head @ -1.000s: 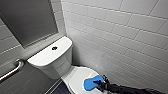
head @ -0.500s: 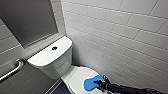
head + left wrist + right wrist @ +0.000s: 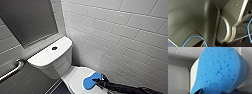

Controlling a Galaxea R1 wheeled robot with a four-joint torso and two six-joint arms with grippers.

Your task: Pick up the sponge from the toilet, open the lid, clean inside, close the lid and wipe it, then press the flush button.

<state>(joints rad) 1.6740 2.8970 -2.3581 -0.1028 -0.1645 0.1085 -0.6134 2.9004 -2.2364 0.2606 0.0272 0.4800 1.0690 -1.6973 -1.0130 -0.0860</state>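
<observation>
The white toilet [image 3: 50, 60] stands in the corner, its oval lid [image 3: 75, 80] down. A bright blue sponge [image 3: 90, 80] lies on the lid's right side. My right gripper [image 3: 98, 78] reaches in from the lower right, open, with its dark fingers at the sponge's near end. In the right wrist view the sponge [image 3: 220, 70] looms very close, with white lid beside it. The small dark flush button [image 3: 54, 48] sits in the middle of the tank top. The left wrist view looks at the robot's own dark body and blue cables.
A white tiled wall [image 3: 120, 37] runs close along the toilet's right side. A metal grab bar [image 3: 12, 70] is fixed to the wall on the left. A dark panel [image 3: 27, 20] hangs above the tank. Dark floor [image 3: 58, 89] shows left of the bowl.
</observation>
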